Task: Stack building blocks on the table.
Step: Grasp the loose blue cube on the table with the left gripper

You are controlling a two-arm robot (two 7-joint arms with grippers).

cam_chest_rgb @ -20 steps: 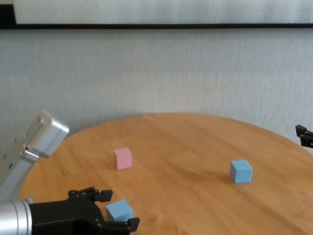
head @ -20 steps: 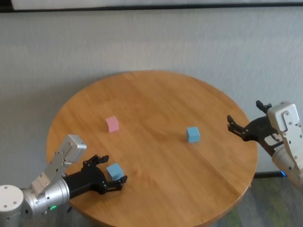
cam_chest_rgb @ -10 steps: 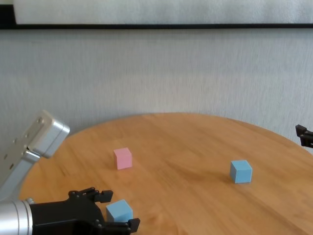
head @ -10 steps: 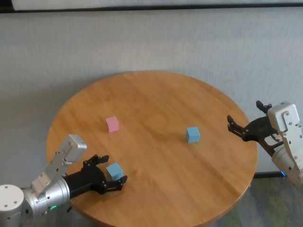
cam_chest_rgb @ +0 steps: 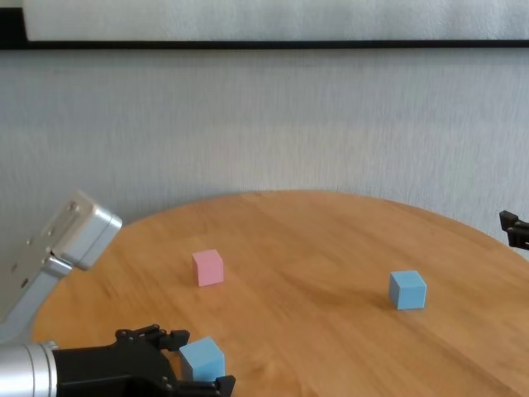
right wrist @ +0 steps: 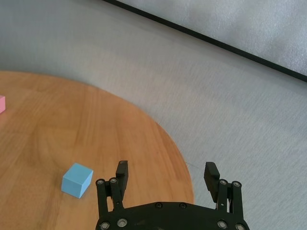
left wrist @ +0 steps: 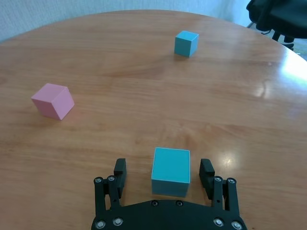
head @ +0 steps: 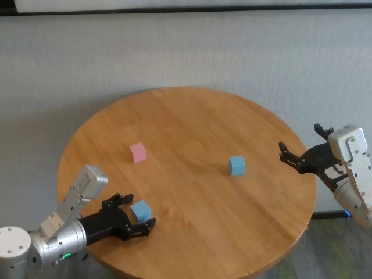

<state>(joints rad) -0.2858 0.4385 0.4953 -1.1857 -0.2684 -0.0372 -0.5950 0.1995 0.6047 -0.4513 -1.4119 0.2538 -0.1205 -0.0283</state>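
A light blue block (head: 138,209) lies near the table's (head: 192,116) front left edge, flat on the wood. My left gripper (head: 140,208) is open around it, one finger on each side, with a small gap showing at each finger in the left wrist view (left wrist: 163,167). The block (left wrist: 171,171) sits between them. A pink block (head: 138,152) lies further back on the left. A second light blue block (head: 236,165) lies right of centre. My right gripper (head: 300,140) is open and empty, hovering at the table's right edge.
A grey wall stands behind the round table. The table's right rim (right wrist: 184,182) passes under the right gripper. A dark chair base (left wrist: 273,19) shows beyond the far edge in the left wrist view.
The left arm has sunk very slightly, still around the near blue block. The blocks and the right arm have not moved.
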